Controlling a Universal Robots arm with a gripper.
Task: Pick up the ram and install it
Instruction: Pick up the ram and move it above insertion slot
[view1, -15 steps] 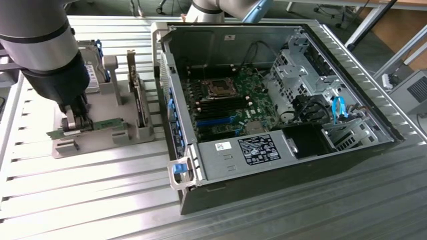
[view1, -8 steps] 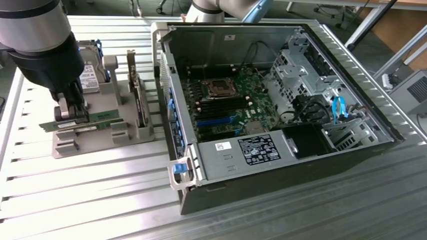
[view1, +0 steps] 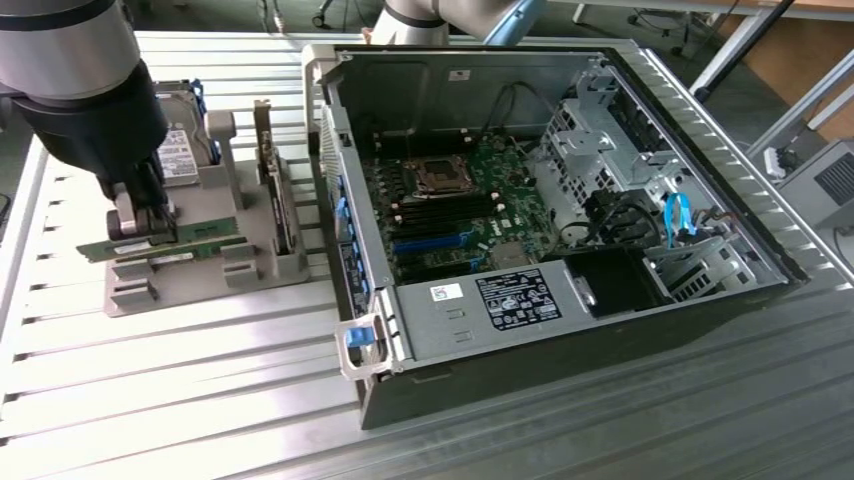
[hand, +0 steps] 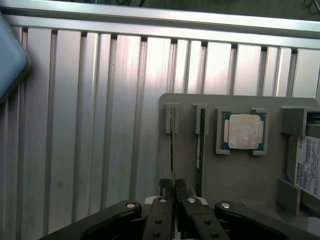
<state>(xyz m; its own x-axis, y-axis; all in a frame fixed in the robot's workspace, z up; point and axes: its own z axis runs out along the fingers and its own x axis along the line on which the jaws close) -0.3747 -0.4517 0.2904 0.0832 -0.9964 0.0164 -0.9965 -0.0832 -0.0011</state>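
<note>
The ram (view1: 200, 242) is a thin green stick held on edge above the grey holder (view1: 174, 295) at the exterior view's left. My gripper (view1: 150, 238) is shut on it near its middle. In the wrist view the black fingers (hand: 165, 192) pinch the ram's top edge (hand: 173, 150), which runs away from them over a slot post of the holder (hand: 240, 175). A second green stick (hand: 201, 145) stands parallel beside it. The open computer case (view1: 400, 80) lies to the exterior view's right, with black memory slots (view1: 434, 212) on its motherboard.
The holder also carries a square silver processor (hand: 245, 131), a labelled hard drive (hand: 310, 167) and upright expansion cards (view1: 274, 190). Everything rests on a ribbed aluminium table (view1: 200, 400). A drive cage and cables (view1: 641, 200) fill the case's far side.
</note>
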